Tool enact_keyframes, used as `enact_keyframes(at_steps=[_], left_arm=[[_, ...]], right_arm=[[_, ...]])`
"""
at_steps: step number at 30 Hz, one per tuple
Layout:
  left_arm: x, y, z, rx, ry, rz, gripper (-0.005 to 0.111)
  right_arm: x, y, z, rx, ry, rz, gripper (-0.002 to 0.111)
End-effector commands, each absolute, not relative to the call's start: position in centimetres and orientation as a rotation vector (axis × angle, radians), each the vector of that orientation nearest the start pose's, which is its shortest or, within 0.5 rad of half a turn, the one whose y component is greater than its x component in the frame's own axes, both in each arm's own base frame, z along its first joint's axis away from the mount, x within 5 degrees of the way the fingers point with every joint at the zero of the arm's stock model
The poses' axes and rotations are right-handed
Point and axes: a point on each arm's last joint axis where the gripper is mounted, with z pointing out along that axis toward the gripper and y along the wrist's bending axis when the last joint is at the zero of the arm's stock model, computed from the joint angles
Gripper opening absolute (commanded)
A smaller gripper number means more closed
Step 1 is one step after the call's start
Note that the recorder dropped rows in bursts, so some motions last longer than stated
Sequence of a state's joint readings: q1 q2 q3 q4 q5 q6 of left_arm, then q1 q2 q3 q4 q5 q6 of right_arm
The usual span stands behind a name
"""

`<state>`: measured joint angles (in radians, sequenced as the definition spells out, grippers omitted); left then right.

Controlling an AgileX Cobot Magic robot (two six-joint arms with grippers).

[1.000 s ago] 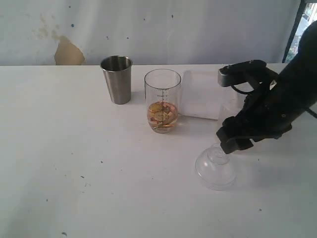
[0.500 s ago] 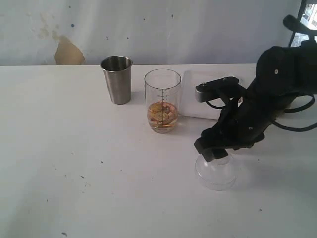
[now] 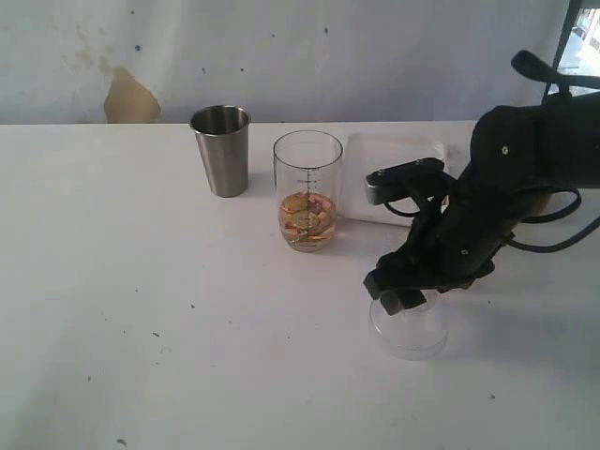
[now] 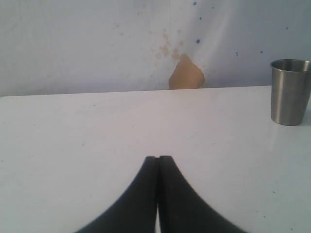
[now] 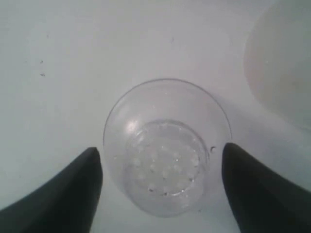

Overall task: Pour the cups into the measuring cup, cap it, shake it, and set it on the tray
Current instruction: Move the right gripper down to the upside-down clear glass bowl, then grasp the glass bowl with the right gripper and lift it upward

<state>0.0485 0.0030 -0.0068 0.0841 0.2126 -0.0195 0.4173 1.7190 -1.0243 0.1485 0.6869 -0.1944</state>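
Clear measuring cup (image 3: 307, 192) upright, mouth up | right pincer (image 5: 160, 158) apart around lid (image 3: 411, 336) | left pincer (image 4: 158, 161) together

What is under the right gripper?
A clear domed lid stands on the table, between the open jaws of the right gripper. In the exterior view, the gripper covers its top.

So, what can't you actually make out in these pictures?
- shallow white rectangular tray: exterior view, the right arm covers its right side.
- clear dome-shaped plastic cap: exterior view, the right tool hides its top; the right wrist view doesn't settle whether they touch.
- brownish contents of the tall clear measuring cup: too small to identify.
- shiny steel tumbler: left wrist view, cut off by the edge.
- left tool: only its shut tips show.
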Motion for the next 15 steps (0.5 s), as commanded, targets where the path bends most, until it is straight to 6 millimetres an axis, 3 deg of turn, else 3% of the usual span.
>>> enact_keyframes(at_steps=[1, 5, 10, 15], left_arm=[[5.6, 0.4, 19.5, 0.000, 1.686, 0.098, 0.000], [5.6, 0.4, 19.5, 0.000, 1.686, 0.098, 0.000], [5.6, 0.4, 19.5, 0.000, 1.686, 0.098, 0.000], [5.6, 0.4, 19.5, 0.000, 1.686, 0.098, 0.000]], right_arm=[[29.2, 13.9, 18.4, -0.738, 2.783, 0.191, 0.065], [29.2, 13.9, 18.4, -0.711, 2.793, 0.198, 0.054], [29.2, 13.9, 18.5, -0.718, 2.805, 0.197, 0.027], [29.4, 14.4, 20.0, -0.730, 2.854, 0.237, 0.000]])
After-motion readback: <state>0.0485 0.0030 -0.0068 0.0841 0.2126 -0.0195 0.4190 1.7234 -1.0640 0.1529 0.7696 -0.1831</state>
